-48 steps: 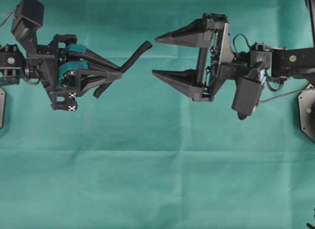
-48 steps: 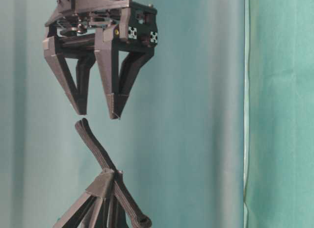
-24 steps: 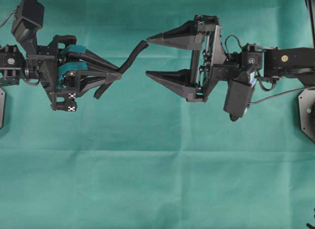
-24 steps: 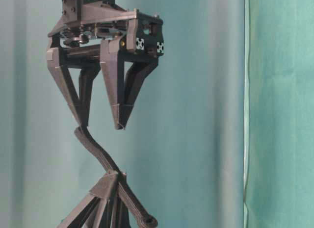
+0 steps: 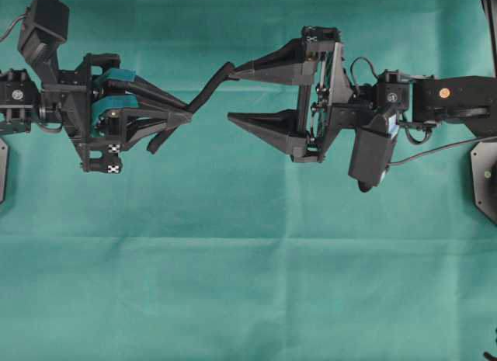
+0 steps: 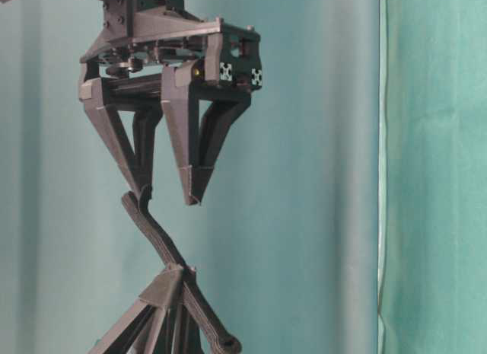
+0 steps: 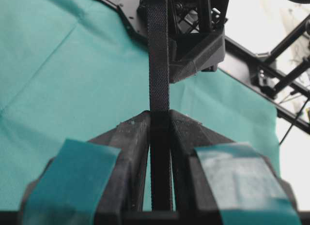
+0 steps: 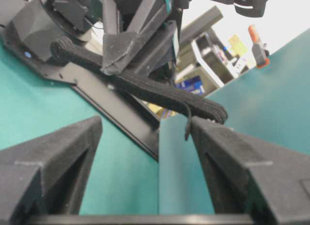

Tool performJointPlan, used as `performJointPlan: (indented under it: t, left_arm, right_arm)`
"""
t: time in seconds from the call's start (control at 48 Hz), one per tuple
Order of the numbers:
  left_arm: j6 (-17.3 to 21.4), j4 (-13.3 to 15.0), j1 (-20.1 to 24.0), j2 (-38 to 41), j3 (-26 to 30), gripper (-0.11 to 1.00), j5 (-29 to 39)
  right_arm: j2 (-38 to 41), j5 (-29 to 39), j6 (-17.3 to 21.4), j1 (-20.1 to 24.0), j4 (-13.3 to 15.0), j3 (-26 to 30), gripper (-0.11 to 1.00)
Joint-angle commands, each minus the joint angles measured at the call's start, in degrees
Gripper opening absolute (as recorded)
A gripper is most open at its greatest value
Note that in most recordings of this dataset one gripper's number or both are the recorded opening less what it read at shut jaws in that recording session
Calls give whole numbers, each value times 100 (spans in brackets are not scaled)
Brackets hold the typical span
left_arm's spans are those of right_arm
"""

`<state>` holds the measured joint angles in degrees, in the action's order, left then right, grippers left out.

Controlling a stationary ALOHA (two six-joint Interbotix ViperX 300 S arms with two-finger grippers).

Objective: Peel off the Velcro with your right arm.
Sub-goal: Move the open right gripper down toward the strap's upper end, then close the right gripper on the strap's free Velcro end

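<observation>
left pincer (image 5: 182,116) is clamped on the velcro (image 5: 208,88) at mid-length, in the upper left of the overhead view; both strap ends stick out free, one up-right toward frame centre, the other down-left below the fingers. right pincer (image 5: 231,93) sits just right of it, upper centre, jaws apart, nothing gripped. one finger tip (image 8: 206,126) touches or nearly touches the strap's free end; the other finger stands well clear.

step in hand: getting a bite on the free end. as i read it the end sits at one tip, not between the jaws, so the pincer likely needs to shift sideways until the strap lies in the gap, then close. better if it catches only the outer layer; taking both layers would just tug the whole strap. a pull away from the left pincer, angled off the strap face, should part the layers. risk: the limp end bends off the tip and slips out.

materials: strap is thin, woven, black, ribbed along its edge, floppy with an s-bend, a short loose flap of one layer standing off near its end. right fingers are long matte wedges, grainy. left fingers carry teal pads (image 7: 68,164). bench (image 5: 248,283) has a green cloth, lightly creased.
</observation>
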<state>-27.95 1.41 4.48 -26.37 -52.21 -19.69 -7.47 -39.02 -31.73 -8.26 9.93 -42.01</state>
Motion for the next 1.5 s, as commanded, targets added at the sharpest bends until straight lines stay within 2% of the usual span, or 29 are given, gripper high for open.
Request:
performJointPlan:
  t: [0.0,0.521,0.625,0.875,1.0,1.208,1.479]
  left_arm:
    - [9,0,18,-44,53,10,-53]
    - [9,9,18,-26,44,10,-53]
    - [9,0,9,-26,44,10,-53]
    - [18,0,18,-26,35,10,-53]
    - [18,0,9,-26,44,10,-53]
    - [9,0,18,-62,18,10,-53]
    - [9,0,9,-88,-18,10,-53]
  right_arm:
    - [-53,-53,18,9,0,132,35]
    - [-53,-193,18,9,-9,141,34]
    - [-53,-193,18,9,0,141,29]
    - [-44,-193,18,9,0,141,2]
    - [-44,-246,18,0,-9,141,-4]
    - [-44,-404,18,-18,-18,114,-9]
    - [-44,-492,18,-18,-26,97,-9]
